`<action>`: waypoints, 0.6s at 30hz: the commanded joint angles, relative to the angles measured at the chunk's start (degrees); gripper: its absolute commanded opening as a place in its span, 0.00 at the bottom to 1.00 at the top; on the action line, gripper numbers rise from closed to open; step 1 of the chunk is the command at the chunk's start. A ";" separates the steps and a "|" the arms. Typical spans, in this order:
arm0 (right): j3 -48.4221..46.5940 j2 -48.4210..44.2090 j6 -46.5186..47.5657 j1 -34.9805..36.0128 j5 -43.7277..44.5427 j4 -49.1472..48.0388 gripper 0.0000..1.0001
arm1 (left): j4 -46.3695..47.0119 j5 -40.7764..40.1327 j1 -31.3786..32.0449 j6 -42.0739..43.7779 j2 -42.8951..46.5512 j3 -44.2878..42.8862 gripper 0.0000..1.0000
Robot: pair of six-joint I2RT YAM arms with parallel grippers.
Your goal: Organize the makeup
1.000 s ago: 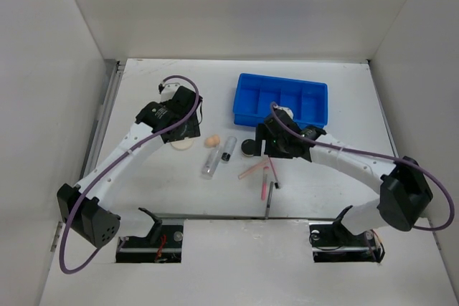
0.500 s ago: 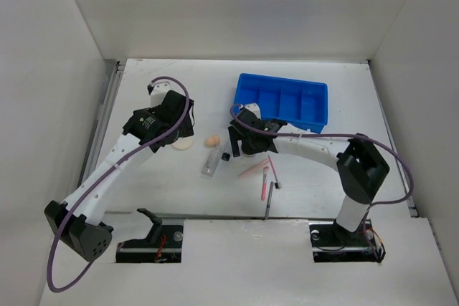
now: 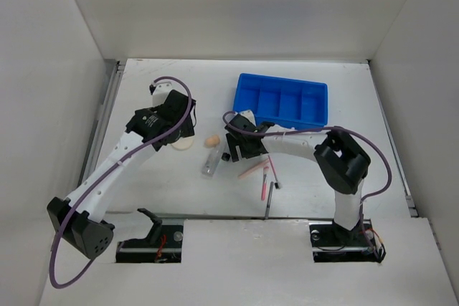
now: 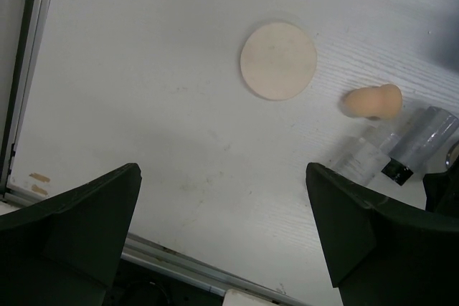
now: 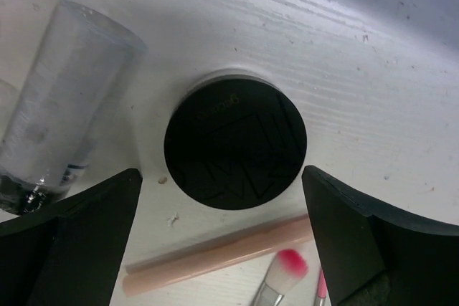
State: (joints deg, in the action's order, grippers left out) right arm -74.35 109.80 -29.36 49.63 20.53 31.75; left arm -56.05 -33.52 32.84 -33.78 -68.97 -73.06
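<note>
The round black jar [image 5: 235,150] lies on the white table between the open fingers of my right gripper [image 5: 221,177], which hovers right above it and holds nothing. In the overhead view that right gripper [image 3: 240,146] covers the jar. The dark-capped vial [image 5: 57,98] lies beside the jar, and a peach pencil [image 5: 215,256] and a pink-tipped brush [image 5: 287,266] lie below it. My left gripper [image 4: 222,177] is open and empty above bare table, short of the cream round puff [image 4: 278,61]. The peach egg sponge [image 4: 371,101] and clear tube [image 4: 358,159] lie to the puff's right.
The blue divided tray [image 3: 280,102] stands at the back right, just behind the right gripper. A thin black pencil [image 3: 270,204] lies toward the near edge. White walls enclose the table, and a metal rail [image 3: 100,130] runs along its left side.
My right gripper has moved left from beside the tray to over the black jar, and its jaws have widened. The left gripper has shifted slightly back and left near the puff.
</note>
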 commanded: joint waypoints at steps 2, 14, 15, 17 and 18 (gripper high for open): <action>-0.37 0.15 0.80 -1.89 -1.80 -6.85 1.00 | -1.16 -1.37 -0.32 -0.32 -0.55 -1.03 1.00; -0.10 0.42 1.94 -4.54 -3.57 -10.21 0.80 | -1.69 -2.52 -0.32 0.73 -2.13 -2.18 1.00; -0.10 0.42 1.94 -4.54 -3.57 -10.21 0.75 | -2.21 -2.52 -0.32 0.73 -2.13 -2.70 1.00; -0.62 -0.37 1.94 -4.54 -2.96 -8.64 0.68 | -2.22 -2.52 -0.32 0.73 -2.13 -2.70 1.00; -0.62 -1.33 1.42 -4.54 -2.96 -8.63 0.63 | -2.22 -2.52 -0.32 0.73 -2.13 -2.70 1.00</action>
State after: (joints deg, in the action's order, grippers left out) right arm -73.03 110.00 -27.81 44.71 17.06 24.05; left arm -56.88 -34.63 32.84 -33.50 -71.33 -73.23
